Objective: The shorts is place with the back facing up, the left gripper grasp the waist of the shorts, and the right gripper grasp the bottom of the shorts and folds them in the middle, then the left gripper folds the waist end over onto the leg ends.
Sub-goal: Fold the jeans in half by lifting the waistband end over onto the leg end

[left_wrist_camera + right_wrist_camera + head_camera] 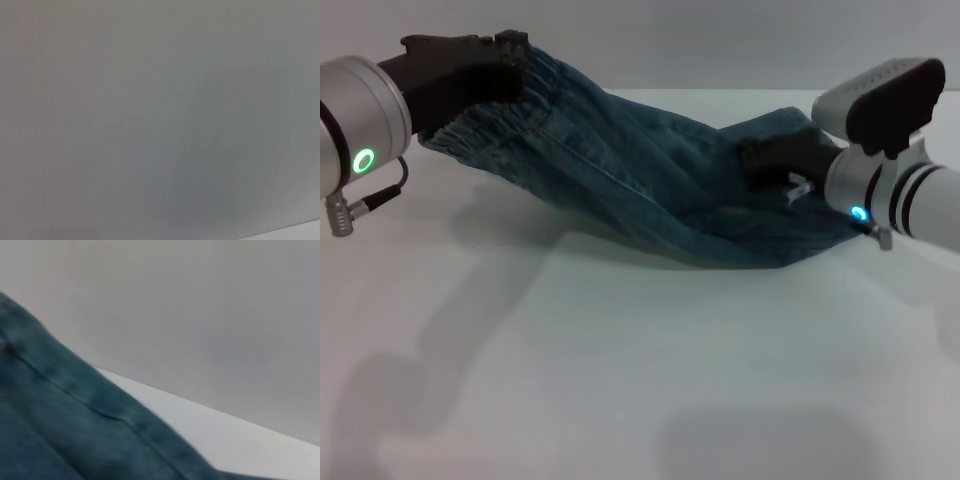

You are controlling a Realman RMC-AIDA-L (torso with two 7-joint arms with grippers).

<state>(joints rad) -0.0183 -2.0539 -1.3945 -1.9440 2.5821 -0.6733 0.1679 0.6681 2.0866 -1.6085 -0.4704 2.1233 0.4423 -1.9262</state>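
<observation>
The white worktop (620, 380) carries the long blue faded-denim shorts (640, 190), stretched from 10 to 3 o'clock and sagging in between. The black left tool (480, 65) is clenched on the puckered elastic waist (495, 115), lifted. The black right tool (775, 155) grips the leg end (790, 125).

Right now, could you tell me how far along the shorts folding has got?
Both grasps look made: the left gripper holds the waist of the shorts raised, and the right gripper holds the bottom of the shorts. In hand is the first, middle fold: the shorts hang slung between them, sagging onto the table. Left to do: laying that fold flat, then folding the waist onto the leg ends.
</observation>
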